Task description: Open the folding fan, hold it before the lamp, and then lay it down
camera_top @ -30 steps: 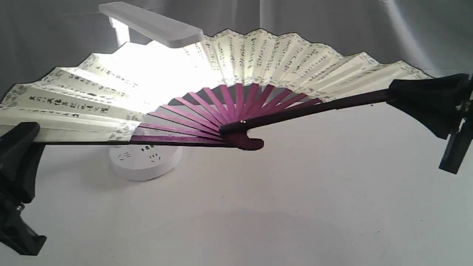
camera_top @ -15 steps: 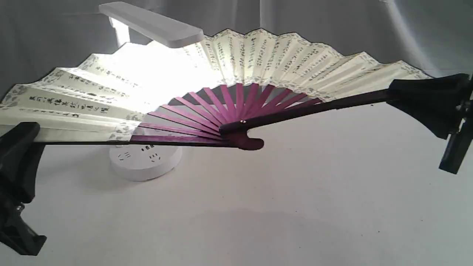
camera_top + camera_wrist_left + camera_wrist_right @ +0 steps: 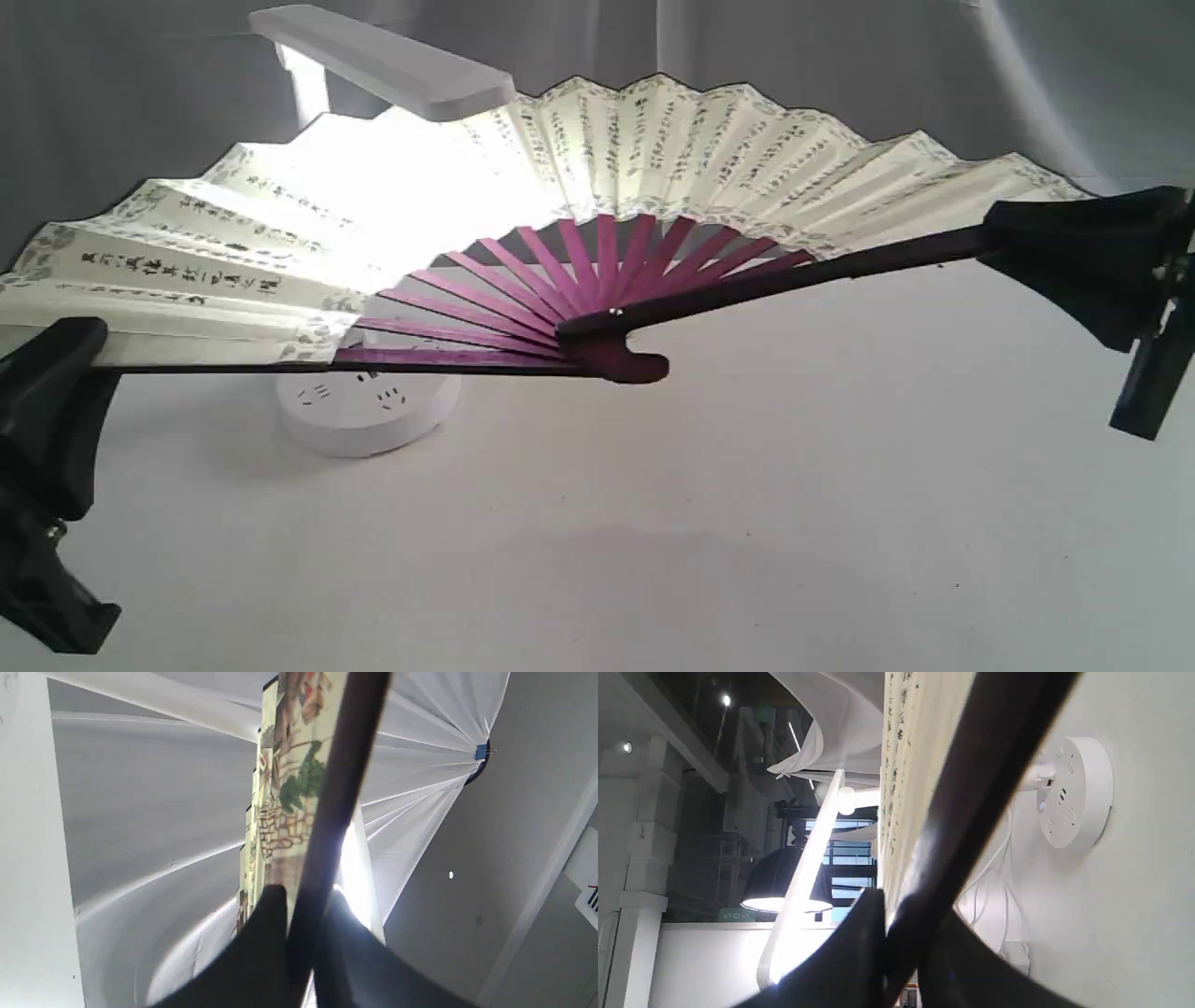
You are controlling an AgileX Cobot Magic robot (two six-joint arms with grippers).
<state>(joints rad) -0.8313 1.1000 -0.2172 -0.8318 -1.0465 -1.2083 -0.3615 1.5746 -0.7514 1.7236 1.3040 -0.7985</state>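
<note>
Two grippers share the folding fan (image 3: 653,149), which hangs fully spread above the table (image 3: 747,523), its leaf standing before the lit lamp (image 3: 383,61).

Take the exterior view as a clock face centred on the pivot (image 3: 621,359). The left guard (image 3: 233,366) runs out toward 9 o'clock into the left gripper (image 3: 65,350), whose jaws are pressed together on the dark stick. The right guard (image 3: 840,271) rises toward 2 to 3 o'clock into the right gripper (image 3: 1004,233), which pinches it likewise. Each wrist view shows a guard nipped between black fingertips.

The fan's long axis therefore runs roughly 9 to 3, spanning both arms, and neither arm could lower it alone.

The lamp's head sits at 11 o'clock over the leaf's top edge. The lamp base (image 3: 369,411) lies near 8 o'clock, under the left guard and closer to the left gripper.

Bare table opens at 5 to 6 o'clock. Laying the fan down likely calls for drawing it toward 6 o'clock, with both ends sinking evenly so the left ribs miss the base.
</note>
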